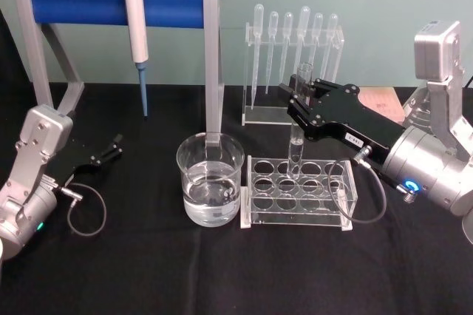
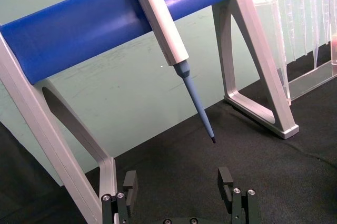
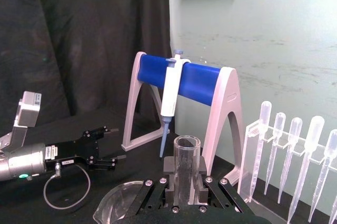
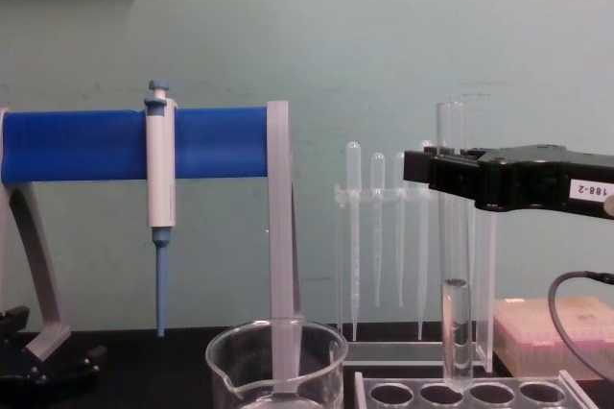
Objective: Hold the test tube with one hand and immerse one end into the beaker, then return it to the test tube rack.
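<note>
Over the back row of the rack (image 1: 255, 211), my right gripper (image 1: 303, 95) is pinched tight on the test tube (image 1: 296, 145) near its open top. The tube stands straight up, with its open end up and its round end down at the mouth of one hole. So I think I am at the rack step, but I cannot tell if the tube is going in or coming out. If it needs dipping, I must lift it clear, carry it left to the beaker (image 1: 194, 182) just beside the rack, and lower it straight. My left gripper (image 1: 114, 146) sits far to the left, fingers wide apart.
</note>
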